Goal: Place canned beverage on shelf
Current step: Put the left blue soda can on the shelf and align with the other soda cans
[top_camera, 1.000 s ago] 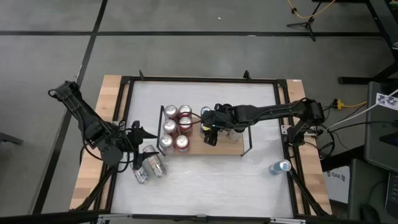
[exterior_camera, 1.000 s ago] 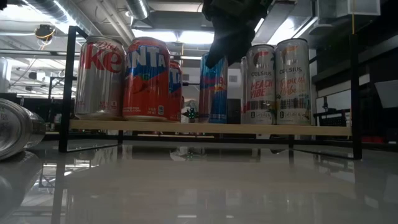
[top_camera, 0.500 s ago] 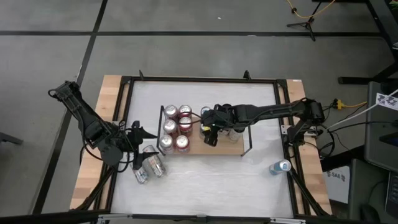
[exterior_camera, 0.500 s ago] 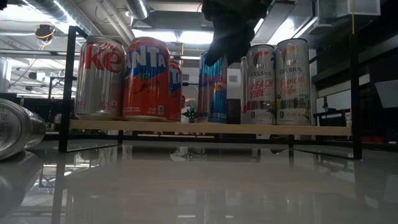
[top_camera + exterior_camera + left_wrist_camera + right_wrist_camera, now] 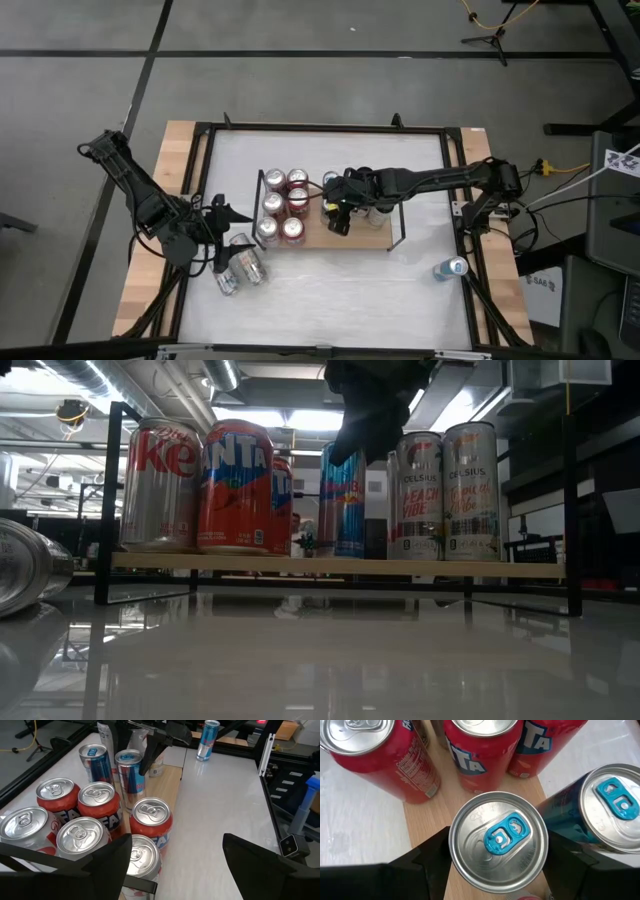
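Right end effector [image 5: 495, 865] pinching blue can [image 5: 498, 839] upright on shelf [image 5: 365, 238], 3 o'clock of red cans [image 5: 297, 200]; needed straight-up release.

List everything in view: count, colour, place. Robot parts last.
shelf: 1, light wood with black rails, mid-table
soda cans: 6, red and silver, upright in a block on the shelf's left part
gripped can: 1, blue with silver top, upright mid-shelf
blue can: 1, blue, upright on the shelf beside the gripped can
white cans: 3, white and silver, upright on the shelf's right part
loose cans: 2, silver, lying on the table off the shelf's left end
lone can: 1, blue, on the table near its right edge
table: 1, white top, black frame
left end effector: open, by the loose cans
right end effector: closed around the gripped can
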Available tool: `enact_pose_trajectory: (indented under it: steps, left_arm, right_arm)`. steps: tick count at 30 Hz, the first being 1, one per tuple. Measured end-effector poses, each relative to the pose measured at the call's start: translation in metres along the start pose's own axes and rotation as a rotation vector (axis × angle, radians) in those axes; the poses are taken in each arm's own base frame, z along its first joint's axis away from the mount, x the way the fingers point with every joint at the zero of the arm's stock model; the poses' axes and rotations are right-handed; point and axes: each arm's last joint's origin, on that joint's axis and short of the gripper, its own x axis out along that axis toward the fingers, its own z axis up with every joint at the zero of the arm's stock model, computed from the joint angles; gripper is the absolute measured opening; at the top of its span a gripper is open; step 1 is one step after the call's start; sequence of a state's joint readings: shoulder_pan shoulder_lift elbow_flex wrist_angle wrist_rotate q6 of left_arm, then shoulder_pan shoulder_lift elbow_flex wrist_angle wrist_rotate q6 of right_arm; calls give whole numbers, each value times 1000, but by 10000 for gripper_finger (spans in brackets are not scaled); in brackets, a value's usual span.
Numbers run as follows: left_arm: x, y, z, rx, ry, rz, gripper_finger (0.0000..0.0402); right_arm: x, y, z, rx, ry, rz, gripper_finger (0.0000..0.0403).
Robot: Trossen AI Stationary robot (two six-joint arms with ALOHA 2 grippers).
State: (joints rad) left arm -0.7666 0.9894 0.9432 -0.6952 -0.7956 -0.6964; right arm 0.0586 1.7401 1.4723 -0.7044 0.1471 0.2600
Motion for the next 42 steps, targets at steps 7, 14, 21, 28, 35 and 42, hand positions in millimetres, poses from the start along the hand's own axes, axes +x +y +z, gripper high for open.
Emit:
enact_pose_trajectory:
  steps: [7,14,21,28,35,42]
  left_arm:
    - [0,0,0,-52,8,-9,305]
    - [0,-2,-2,-131,58,-61,305]
    - [0,-2,-2,-132,58,-61,305]
    - [0,-2,-2,-132,58,-61,305]
    - [0,-2,-1,-132,58,-61,305]
    - [0,-2,-2,-132,58,-61,305]
  right_arm:
    - [0,0,0,0,0,0,253]
    - [0,0,0,0,1,-1,253]
    - [0,0,0,0,1,-1,253]
    - [0,0,0,0,0,-1,253]
    - [0,0,0,0,0,-2,253]
    - [0,0,0,-4,0,-2,253]
